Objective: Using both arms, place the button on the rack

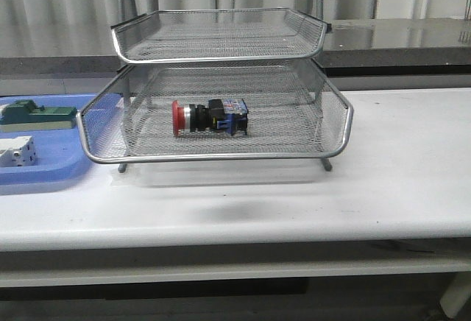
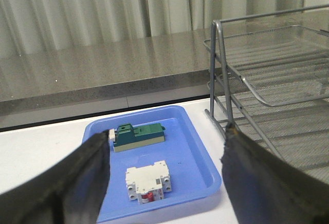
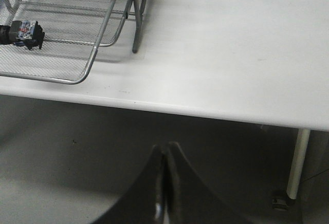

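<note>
Two wrist cameras are giving you the arms' poses, since neither arm is showing in the front view. Your left gripper is hanging with its dark fingers spread wide and gripping nothing, looking down and across at the blue tray on the white table. Lying in that tray are a green-topped block and a small white block, apart from each other. Your right gripper is sitting with its fingertips pressed together and nothing between them, held out past the table's front edge and higher than the tabletop, with the floor showing behind it. The button is lying on its side on the mesh floor of the lower visible tier of the rack, roughly at the middle of that tier, its red cap pointing toward the robot's left and its blue rear block toward the right. In the right wrist view the button's rear end is showing inside the rack's wire rim, at the picture's edge. The upper tier directly over the button is holding nothing you can see. The rack is standing on the table just beside the blue tray, its left rim overlapping the tray's right edge in the front view.
</note>
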Controlling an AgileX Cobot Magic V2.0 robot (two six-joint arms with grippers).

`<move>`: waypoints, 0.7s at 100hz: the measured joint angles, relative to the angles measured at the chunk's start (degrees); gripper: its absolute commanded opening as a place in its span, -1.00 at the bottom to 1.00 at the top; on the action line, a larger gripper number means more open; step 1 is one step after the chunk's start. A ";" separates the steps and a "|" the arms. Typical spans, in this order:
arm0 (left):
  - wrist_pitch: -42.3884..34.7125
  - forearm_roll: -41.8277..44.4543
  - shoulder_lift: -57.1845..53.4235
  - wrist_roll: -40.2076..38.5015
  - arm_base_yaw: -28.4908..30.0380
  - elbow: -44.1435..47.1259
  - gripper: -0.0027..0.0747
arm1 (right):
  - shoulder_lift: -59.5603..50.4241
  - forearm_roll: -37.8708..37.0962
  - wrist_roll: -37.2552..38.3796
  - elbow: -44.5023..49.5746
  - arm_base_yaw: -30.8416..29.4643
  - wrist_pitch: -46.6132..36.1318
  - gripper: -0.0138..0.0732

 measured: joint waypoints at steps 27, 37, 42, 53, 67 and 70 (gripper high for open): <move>-0.32 -0.13 -0.28 0.00 0.00 0.00 0.15 | 0.00 0.00 0.00 0.00 0.00 0.00 -0.84; -0.32 -0.17 -0.28 0.00 0.00 0.00 -0.12 | 0.00 0.00 0.00 0.00 0.00 0.00 -0.84; -0.32 -0.17 -0.28 0.00 0.00 0.00 -0.32 | 0.00 0.00 0.00 0.00 0.00 0.00 -0.84; -0.32 -0.17 -0.28 0.00 0.00 0.00 -0.71 | 0.00 0.00 0.00 0.00 0.00 0.00 -0.84; -0.32 -0.17 -0.28 0.00 0.00 0.00 -0.99 | 0.00 0.00 0.00 0.00 0.00 0.00 -0.84; -0.32 -0.17 -0.28 0.00 0.00 0.00 -0.99 | 0.00 0.00 0.00 0.00 0.00 0.00 -0.84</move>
